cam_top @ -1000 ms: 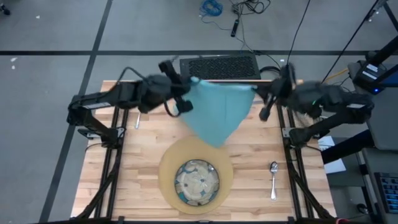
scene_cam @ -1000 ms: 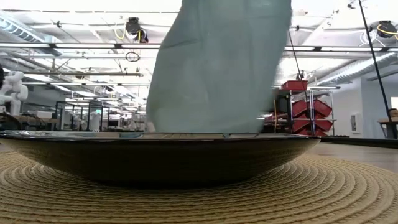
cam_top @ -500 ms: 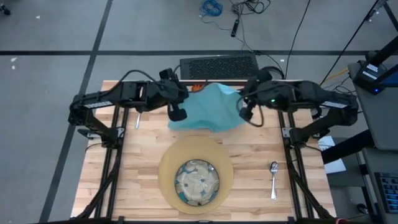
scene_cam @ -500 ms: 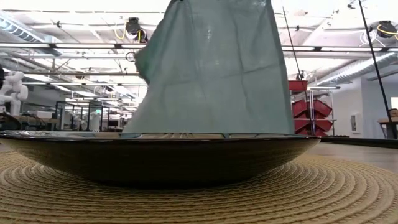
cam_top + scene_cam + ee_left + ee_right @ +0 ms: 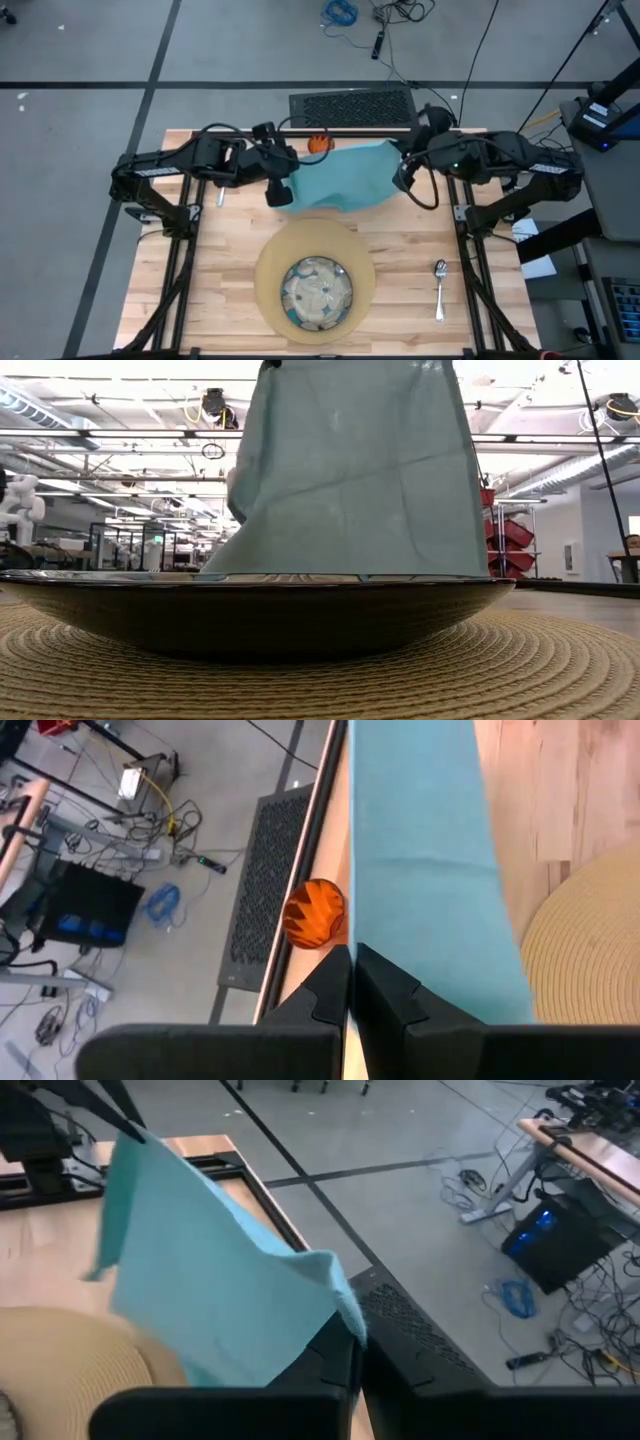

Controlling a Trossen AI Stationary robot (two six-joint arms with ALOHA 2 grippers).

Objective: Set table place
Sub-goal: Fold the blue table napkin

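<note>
A teal napkin [image 5: 342, 180] hangs stretched between my two grippers over the table's far middle. My left gripper [image 5: 283, 192] is shut on its left end, and my right gripper [image 5: 404, 177] is shut on its right end. In the low view the napkin [image 5: 350, 470] hangs as a wide sheet behind the dish [image 5: 260, 610]; its lower edge is hidden by the dish. The blue-green dish [image 5: 315, 293] sits on the round tan mat [image 5: 268, 262] at the near middle. An orange cup [image 5: 318, 143] stands at the far edge, behind the napkin. My left gripper pinches the napkin's upper edge at its left corner [image 5: 352, 935] between its two shut fingers. The napkin hangs below and runs away toward the other gripper. My right gripper pinches the napkin's upper right corner [image 5: 345, 1318] between its two shut fingers. The cloth sags from there toward the left gripper.
A spoon [image 5: 439, 285] lies on the table at the right of the mat. A metal utensil [image 5: 221, 193] lies at the far left, under the left arm. A black grille [image 5: 352, 106] lies just beyond the table's far edge.
Both grippers have gone down with the napkin, and the right gripper has come toward the left one. The napkin hung in a long point toward the mat; now it hangs wider and shorter between them, its lower part spread out behind the dish.
</note>
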